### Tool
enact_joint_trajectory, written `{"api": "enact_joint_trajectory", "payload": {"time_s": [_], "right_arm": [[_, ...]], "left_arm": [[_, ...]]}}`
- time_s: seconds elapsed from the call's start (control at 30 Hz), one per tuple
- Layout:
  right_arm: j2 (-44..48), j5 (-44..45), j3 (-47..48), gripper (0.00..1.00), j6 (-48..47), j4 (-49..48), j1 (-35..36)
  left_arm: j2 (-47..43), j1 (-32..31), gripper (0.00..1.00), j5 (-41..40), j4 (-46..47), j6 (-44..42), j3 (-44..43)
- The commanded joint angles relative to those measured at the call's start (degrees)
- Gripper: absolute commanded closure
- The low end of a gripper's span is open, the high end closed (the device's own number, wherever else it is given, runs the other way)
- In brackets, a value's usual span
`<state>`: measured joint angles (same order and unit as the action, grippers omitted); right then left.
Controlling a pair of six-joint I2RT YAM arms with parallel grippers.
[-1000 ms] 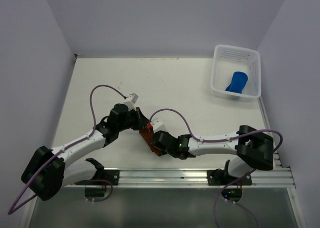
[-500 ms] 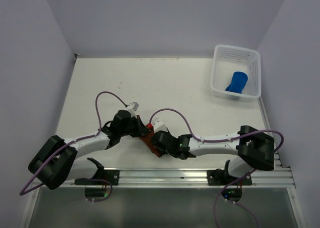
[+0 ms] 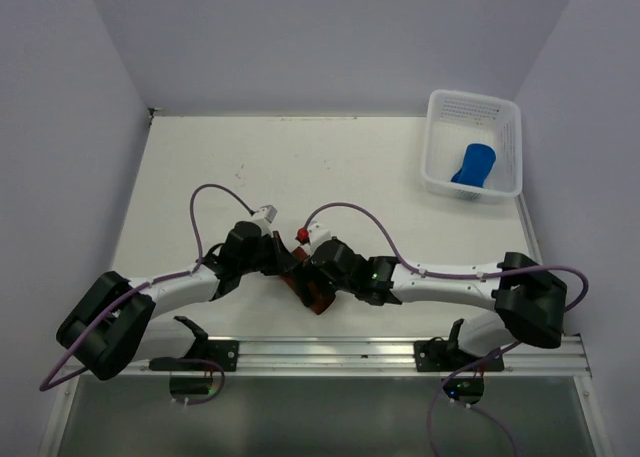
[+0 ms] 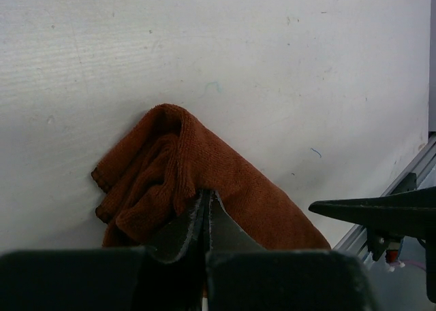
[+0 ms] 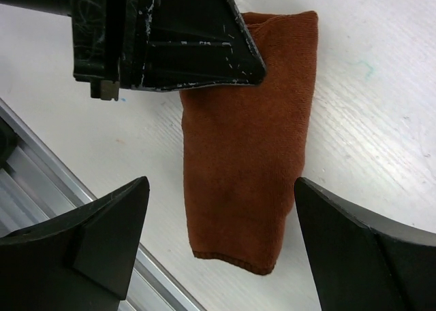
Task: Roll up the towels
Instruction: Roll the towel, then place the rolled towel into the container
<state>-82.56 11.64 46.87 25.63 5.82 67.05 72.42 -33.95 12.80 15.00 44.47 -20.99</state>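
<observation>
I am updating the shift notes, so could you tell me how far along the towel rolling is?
Done: the blue towel sits rolled in the basket. In hand: the left gripper pinches the brown towel, a loose bundle on the table, right gripper open above it. Left: tightening that roll, probably.

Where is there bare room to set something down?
Bare table stretches left of the basket, from the back wall toward mid-table. Crowded: near-edge centre, where left gripper and right gripper meet at the brown towel.
</observation>
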Motion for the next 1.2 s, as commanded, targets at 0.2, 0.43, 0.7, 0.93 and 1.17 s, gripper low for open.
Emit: {"api": "enact_joint_trajectory", "payload": {"time_s": [0.2, 0.43, 0.7, 0.93, 1.17], "right_arm": [[-9.0, -0.5, 0.0, 0.09, -2.4, -5.5, -0.3], [-10.7, 4.5, -1.8, 0.1, -2.9, -7.7, 0.1], [-5.1, 5.6, -1.0, 0.02, -4.3, -3.9, 0.9], [-2.5, 6.9, 0.8, 0.01, -4.3, -0.2, 0.8], [-7.7, 4.4, 2.0, 0.01, -2.7, -0.5, 0.6]], "left_arm": [[-1.7, -0.4, 1.0, -0.9, -2.9, -0.3, 0.8], [-2.6, -0.4, 1.0, -1.2, -3.8, -0.5, 0.7], [-2.4, -0.4, 1.0, -1.5, -3.4, -0.6, 1.3], [-2.4, -0.4, 1.0, -1.4, -3.0, -0.6, 2.5], [-2.9, -0.4, 1.0, -1.4, -3.1, -0.5, 2.9]]}}
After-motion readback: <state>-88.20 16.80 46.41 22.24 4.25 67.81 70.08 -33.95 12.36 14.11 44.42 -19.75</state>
